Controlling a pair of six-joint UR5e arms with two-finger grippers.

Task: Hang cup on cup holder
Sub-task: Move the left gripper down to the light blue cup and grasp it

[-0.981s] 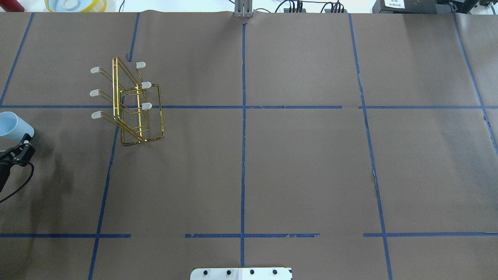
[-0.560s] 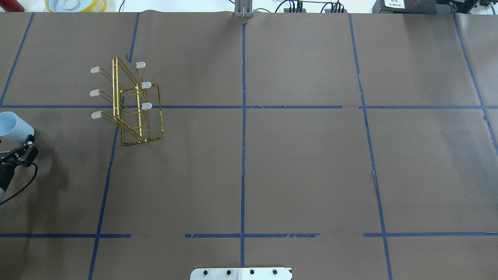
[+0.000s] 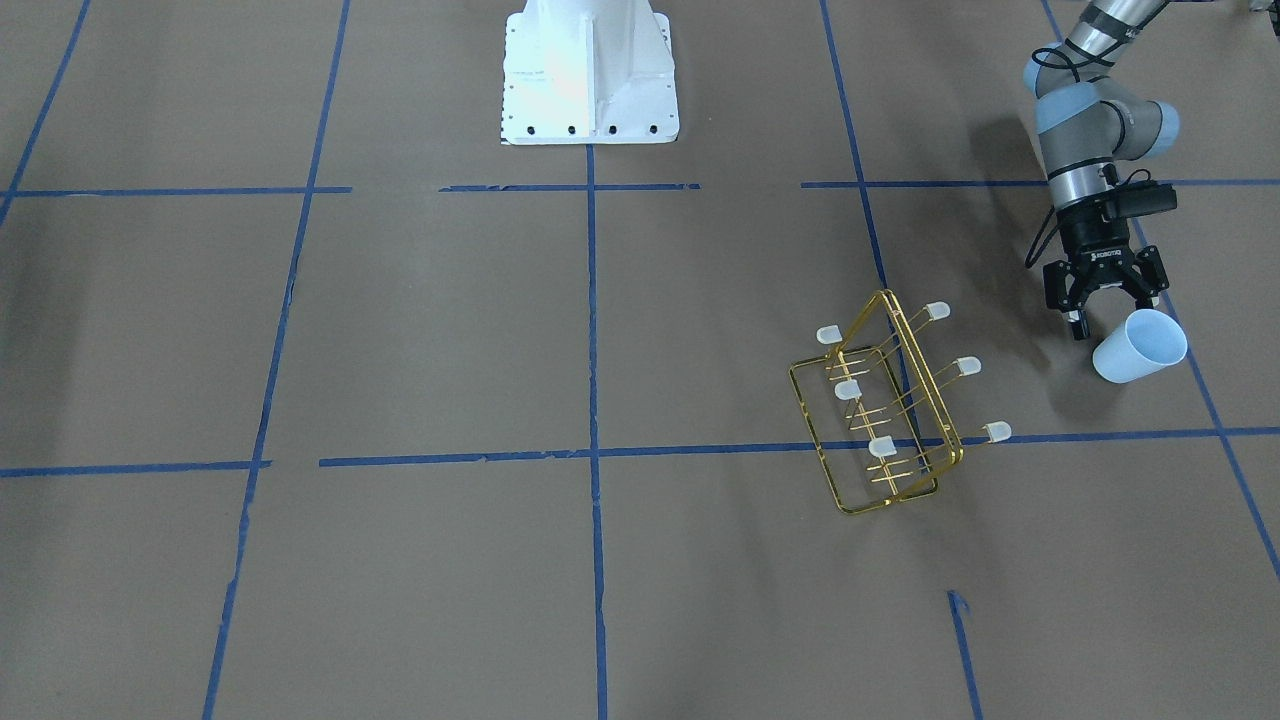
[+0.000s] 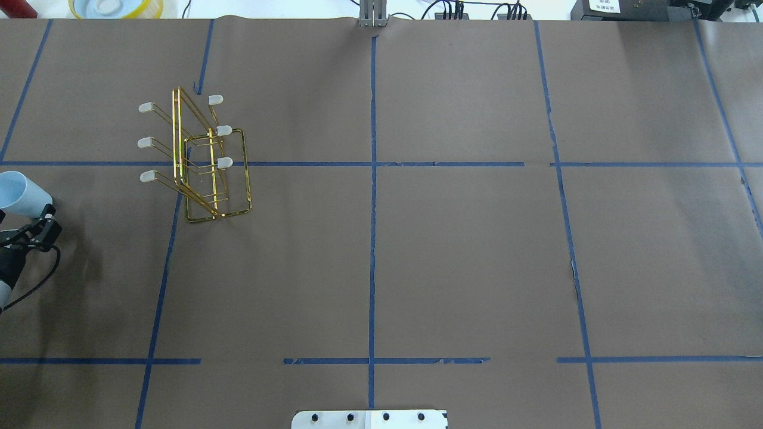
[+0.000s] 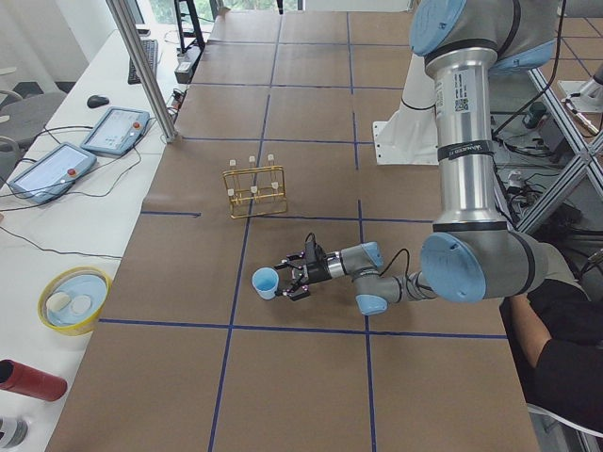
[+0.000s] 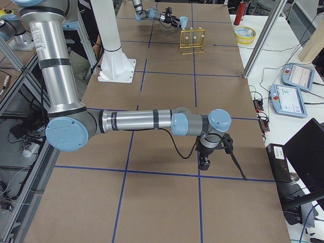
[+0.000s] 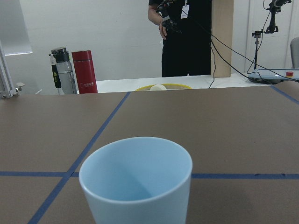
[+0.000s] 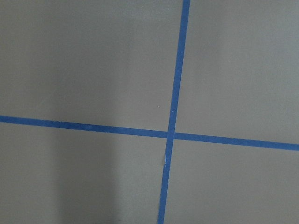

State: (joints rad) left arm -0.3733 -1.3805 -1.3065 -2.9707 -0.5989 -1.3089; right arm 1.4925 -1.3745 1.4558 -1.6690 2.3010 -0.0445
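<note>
Setting: A table covered in brown paper [image 4: 465,250] is shown, marked into rectangles by blue tape lines [image 4: 372,238].

Cup: A small pale-blue cup [image 3: 1140,346] with no handle is seen standing upright, mouth up. It is placed in the tabletop's left part, roughly midway between the robot's edge and the operators' edge.

Cup holder: A gold wire cup holder [image 3: 920,378] is set on its rectangular base in the left part of the tabletop, somewhat nearer the operators' edge than the cup and clearly apart from it. Six slanted prongs with whitish caps [image 3: 968,365] are carried, three to each side.

Left gripper: The left gripper [image 3: 1110,315] is held low and level over the tabletop's left part, on the robot's side of the cup. Its fingers are spread wide and nothing is pinched. The cup is just in front of the fingertips; whether they touch cannot be told.

Right gripper: The right gripper [image 6: 204,166] is seen only from the right-end side view, pointed straight down well above the paper toward the right end. Whether its fingers are spread or pressed together cannot be told.

Beyond the operators' edge: A yellow-rimmed bowl [image 5: 73,299] and a red bottle [image 5: 33,380] are seen on a white bench.
</note>
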